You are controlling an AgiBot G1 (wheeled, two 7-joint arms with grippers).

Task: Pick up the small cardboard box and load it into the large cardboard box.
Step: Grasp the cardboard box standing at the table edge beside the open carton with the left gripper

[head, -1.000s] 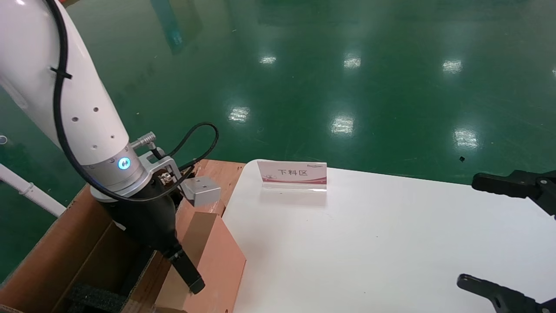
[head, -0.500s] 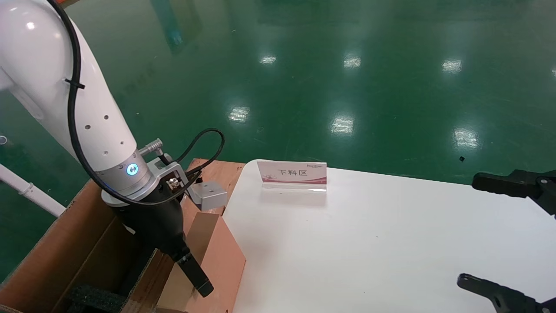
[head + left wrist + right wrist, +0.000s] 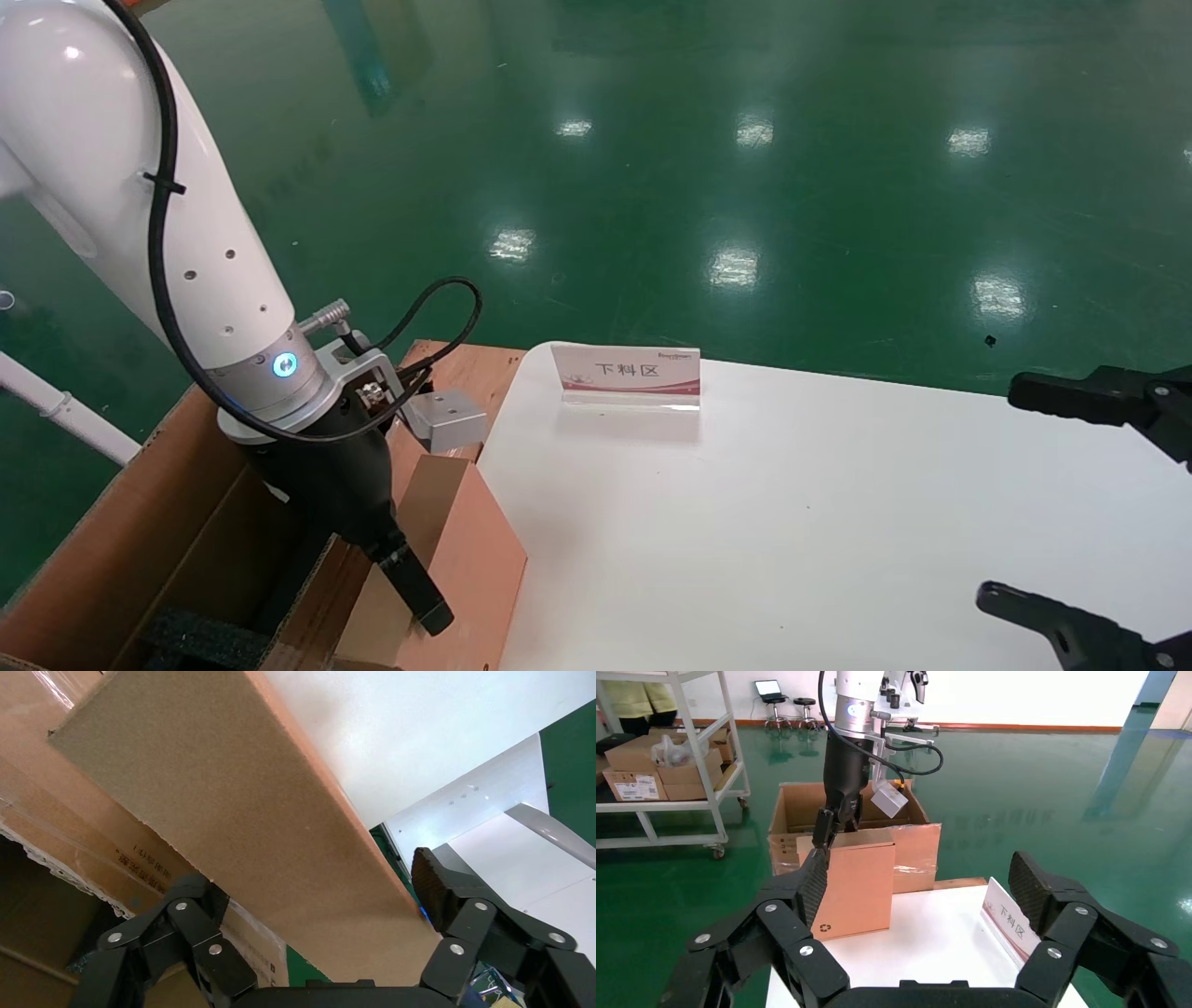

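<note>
Large cardboard box (image 3: pixel 140 522) sits off the left edge of the white table (image 3: pixel 792 522), flaps open to receive. Left gripper (image 3: pixel 410 596) straddles the small cardboard box (image 3: pixel 466 559) on edge between carton and table, upright presumably so it slips in narrow-side down. Right gripper (image 3: pixel 1071 503), fingers spread, hangs idle over the table's right side.

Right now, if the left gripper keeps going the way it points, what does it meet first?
Likely the small cardboard box it already straddles, then the large cardboard box below; depth is unclear. The left gripper points steeply down.
</note>
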